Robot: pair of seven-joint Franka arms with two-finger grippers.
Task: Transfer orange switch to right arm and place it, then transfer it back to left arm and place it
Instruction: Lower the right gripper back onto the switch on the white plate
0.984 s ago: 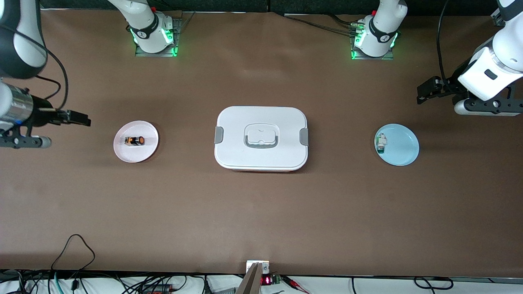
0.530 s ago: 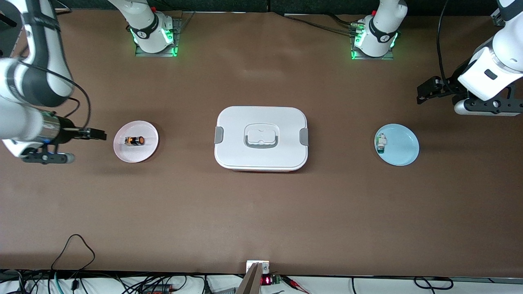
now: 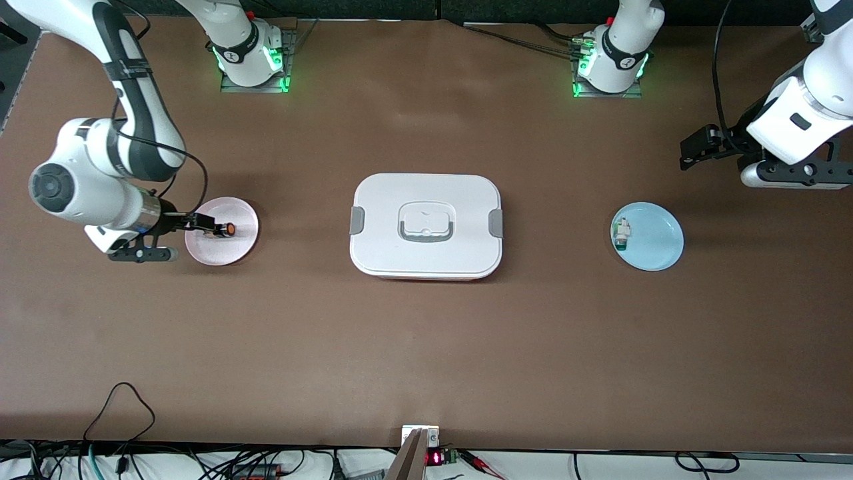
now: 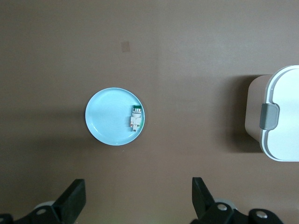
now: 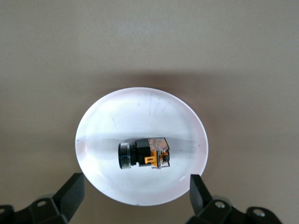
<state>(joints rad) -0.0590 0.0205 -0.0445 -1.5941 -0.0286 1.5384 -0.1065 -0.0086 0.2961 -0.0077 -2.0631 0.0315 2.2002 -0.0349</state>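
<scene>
- Two plates on your worktop (image 3: 426, 347), one at each end, with the box (image 3: 426, 225) between them.
- Orange switch (image 3: 225, 229) lies on its side in the pink plate (image 3: 236, 250), toward the right arm's end of the worktop. In the right wrist view the orange switch (image 5: 144, 153) sits about mid-plate (image 5: 140, 116), round black end pointing away from the orange-marked end.
- Right gripper (image 3: 200, 225) is over the pink plate's edge, right beside the switch. Its fingers (image 5: 70, 193) are spread wide, holding nothing.
- Left gripper (image 3: 693, 148) is up over bare worktop at the left arm's end, well apart from the box; that arm waits. Its fingers (image 4: 72, 200) are also spread wide and empty.
- Blue plate (image 3: 656, 247) sits toward the left arm's end, carrying a small white-and-green component (image 3: 621, 233) near its rim on the side facing the box.
- Box is closed, lid on, grey clips on both short sides, well apart from both plates.
</scene>
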